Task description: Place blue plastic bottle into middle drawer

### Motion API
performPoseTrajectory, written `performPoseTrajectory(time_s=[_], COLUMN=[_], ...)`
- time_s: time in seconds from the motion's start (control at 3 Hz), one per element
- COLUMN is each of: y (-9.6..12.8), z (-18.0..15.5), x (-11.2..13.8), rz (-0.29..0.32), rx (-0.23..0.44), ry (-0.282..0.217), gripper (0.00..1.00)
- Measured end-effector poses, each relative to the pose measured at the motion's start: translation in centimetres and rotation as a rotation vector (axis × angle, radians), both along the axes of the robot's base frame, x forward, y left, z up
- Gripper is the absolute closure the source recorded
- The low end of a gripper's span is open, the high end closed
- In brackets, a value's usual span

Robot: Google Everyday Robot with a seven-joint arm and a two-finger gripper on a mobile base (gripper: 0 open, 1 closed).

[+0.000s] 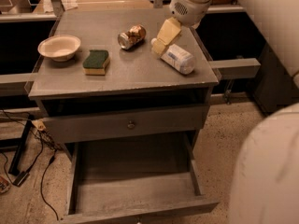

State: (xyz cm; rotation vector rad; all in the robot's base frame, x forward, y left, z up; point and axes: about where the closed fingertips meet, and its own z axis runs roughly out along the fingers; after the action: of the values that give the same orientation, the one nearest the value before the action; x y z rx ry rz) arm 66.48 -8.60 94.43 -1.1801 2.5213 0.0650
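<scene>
The blue plastic bottle (176, 58) lies on its side on the right part of the cabinet top, white cap pointing to the back left. My gripper (163, 38) hangs from a white wrist (189, 6) and sits well above the bottle's cap end, not touching it. The middle drawer (133, 183) is pulled out wide below, its worn plank floor bare.
On the top stand a crushed metal can (131, 36), a green-and-yellow sponge (96, 61) and a white bowl (59, 47). A shut drawer front with a round knob (131, 124) sits above the open drawer. Cables (32, 148) lie at the left. A blurred white robot part (268, 171) fills the lower right.
</scene>
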Motion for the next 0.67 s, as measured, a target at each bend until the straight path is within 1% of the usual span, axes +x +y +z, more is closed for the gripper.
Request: performPoseTrajectory(time_s=[0.33, 0.67], y=[0.6, 0.4], z=[-2.2, -4.3], x=[3.1, 6.0], rz=[0.003, -0.011], rx=[-0.018, -0.037], ry=[0.015, 0.025], gripper=[0.00, 0.00])
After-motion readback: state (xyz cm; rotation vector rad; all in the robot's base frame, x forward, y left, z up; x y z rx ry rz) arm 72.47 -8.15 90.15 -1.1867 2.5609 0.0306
